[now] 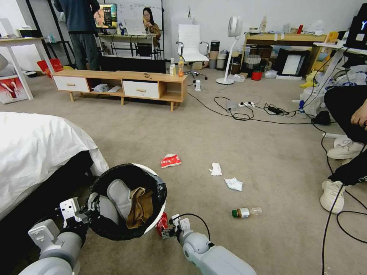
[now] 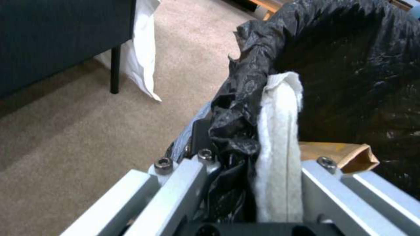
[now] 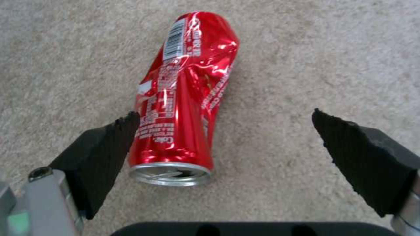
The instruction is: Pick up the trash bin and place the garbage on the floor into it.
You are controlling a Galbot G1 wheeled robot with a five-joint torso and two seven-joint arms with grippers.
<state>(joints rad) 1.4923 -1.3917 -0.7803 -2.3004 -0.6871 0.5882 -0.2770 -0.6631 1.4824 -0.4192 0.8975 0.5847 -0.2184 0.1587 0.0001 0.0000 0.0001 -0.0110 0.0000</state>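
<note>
The white trash bin (image 1: 156, 214) with its black liner (image 2: 350, 65) hangs tilted at the lower left. My left gripper (image 1: 93, 205) is shut on its near rim, pinching liner and a white cloth (image 2: 280, 131). A crumpled brown paper bag (image 1: 140, 208) lies inside the bin. The crushed red can (image 3: 183, 95) lies on the beige carpet (image 1: 267, 160) just right of the bin. My right gripper (image 3: 225, 116) is open, low over it, one pad (image 3: 109, 144) against the can's side. Farther out lie a red-white wrapper (image 1: 171, 160), two white tissue wads (image 1: 216, 169) (image 1: 233, 183) and a green-capped bottle (image 1: 244, 212).
A bed with a white cover (image 1: 34, 149) stands close on the left. A low wooden cabinet (image 1: 122, 86) and a fan (image 1: 229, 49) are at the back. Cables (image 1: 248, 109) run across the carpet; a seated person's shoes (image 1: 336, 191) are at the right.
</note>
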